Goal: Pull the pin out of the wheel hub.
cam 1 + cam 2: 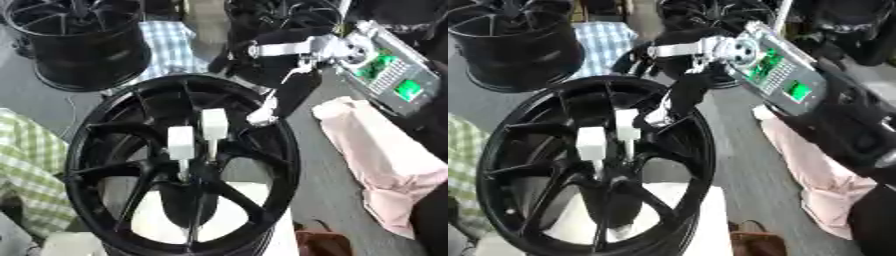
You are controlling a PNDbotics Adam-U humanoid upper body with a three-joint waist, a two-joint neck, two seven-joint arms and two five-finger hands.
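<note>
A black spoked wheel hub (pixel 96 130) fills the middle of both views, lying tilted on a white support (pixel 241 207). Two white pins with block-shaped heads stand in its centre: one (pixel 180 142) on the left, one (pixel 213 125) on the right and slightly farther. My right arm comes in from the upper right. Its black right hand (pixel 293 87) points left, nearer level than down, over the hub's upper right rim, and a pale fingertip (pixel 261 117) sits just right of the right pin, apart from it. The fingers look straight and hold nothing. My left hand shows in neither view.
A second black wheel (pixel 83 45) stands at the back left, a third (pixel 289 15) at the back. A blue checked cloth (pixel 179 45) lies between them, a green checked cloth (pixel 26 165) at the left and a pink cloth (pixel 376 150) at the right. A brown bag (pixel 324 245) sits low right.
</note>
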